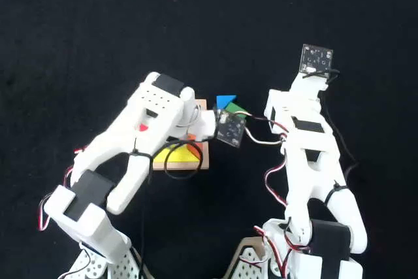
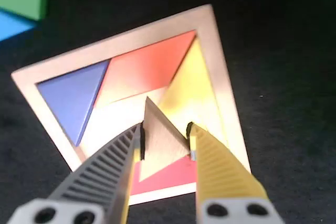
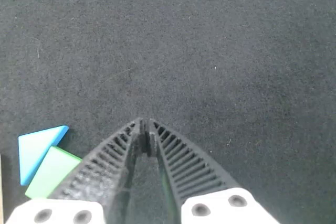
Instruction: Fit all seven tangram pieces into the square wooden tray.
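The square wooden tray point(image 2: 131, 35) holds a blue triangle point(image 2: 71, 95), an orange piece point(image 2: 147, 66), a yellow triangle point(image 2: 191, 95) and a red piece point(image 2: 168, 174). My left gripper point(image 2: 165, 129) hangs over the tray's middle, shut on a pale triangle point(image 2: 160, 135) whose tip points into the bare gap. In the high view the left arm covers most of the tray point(image 1: 204, 161). A loose blue triangle point(image 1: 226, 100) and a green piece point(image 1: 236, 110) lie touching just beyond the tray. My right gripper point(image 3: 145, 127) is shut on nothing above the cloth, with the blue triangle point(image 3: 37, 145) and green piece point(image 3: 52, 171) to one side.
Black cloth point(image 1: 98, 44) covers the whole table. The right arm point(image 1: 307, 135) stands to the right of the tray and the loose pieces. A grey surface and a white patch lie beyond the far side.
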Controlling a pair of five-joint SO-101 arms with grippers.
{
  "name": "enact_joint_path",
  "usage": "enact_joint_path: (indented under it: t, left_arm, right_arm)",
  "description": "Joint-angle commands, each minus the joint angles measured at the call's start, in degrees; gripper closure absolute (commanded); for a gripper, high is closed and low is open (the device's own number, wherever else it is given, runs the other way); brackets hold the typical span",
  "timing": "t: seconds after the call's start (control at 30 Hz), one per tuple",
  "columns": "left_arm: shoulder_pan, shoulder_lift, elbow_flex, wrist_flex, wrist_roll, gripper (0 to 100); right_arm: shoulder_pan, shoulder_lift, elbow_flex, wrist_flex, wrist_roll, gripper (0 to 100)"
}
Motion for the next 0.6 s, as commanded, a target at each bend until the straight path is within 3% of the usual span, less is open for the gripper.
enact_joint_path:
  t: [0.0, 0.17, 0.37, 0.57]
  left_arm:
    - [-0.84, -0.35, -0.4, -0.62, -8.79, 96]
    - [-0.48, -0.35, -0.22, -0.53, -8.53, 94]
    - [-1.71, -0.35, -0.57, -0.79, -4.66, 75]
    - [-4.35, -0.35, -1.19, -3.08, -4.13, 73]
  right_arm:
    - [0.62, -2.51, -1.1, -1.23, -0.53, 98.6]
    - [0.62, -2.51, -1.1, -1.23, -0.53, 98.6]
    - [0.44, -2.51, -1.1, -1.23, -0.44, 98.6]
    - [0.44, -2.51, -1.1, -1.23, -0.26, 98.6]
